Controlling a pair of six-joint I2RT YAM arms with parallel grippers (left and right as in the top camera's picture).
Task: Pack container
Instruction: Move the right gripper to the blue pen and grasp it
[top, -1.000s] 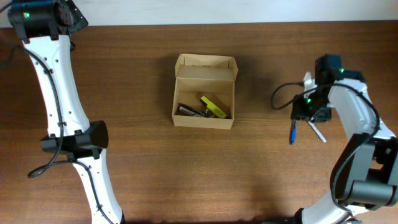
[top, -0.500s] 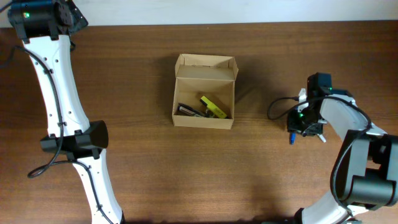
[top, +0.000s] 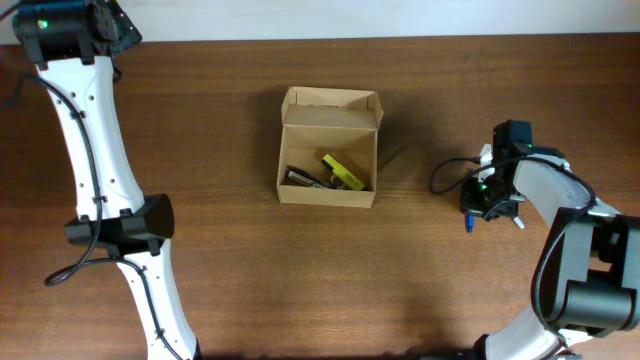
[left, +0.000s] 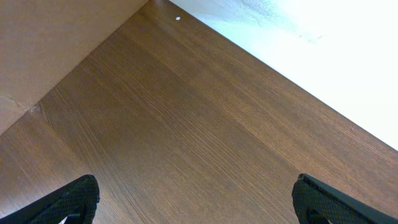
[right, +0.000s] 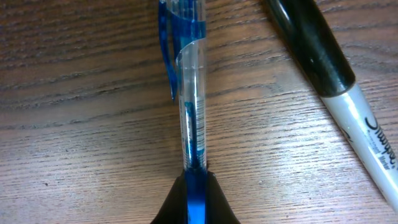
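Observation:
The container (top: 329, 195), a small tan cardboard box with its flap lid open toward the back, sits mid-table holding a yellow item (top: 342, 171) and a dark pen. My right gripper (top: 486, 200) is far to its right, low on the table, shut on a blue pen (right: 191, 118) that lies on the wood. A black-and-grey marker (right: 339, 93) lies just right of the pen, its tip showing in the overhead view (top: 516, 220). My left gripper (left: 196, 202) is open and empty over bare wood at the back left corner.
The table's far edge meets a white wall (left: 311, 43). The left arm's base (top: 120, 230) stands at the left of the table. A black cable (top: 445, 165) loops beside the right arm.
My right gripper has moved down and toward the front onto the blue pen and closed on it. The left arm and the box have not moved.

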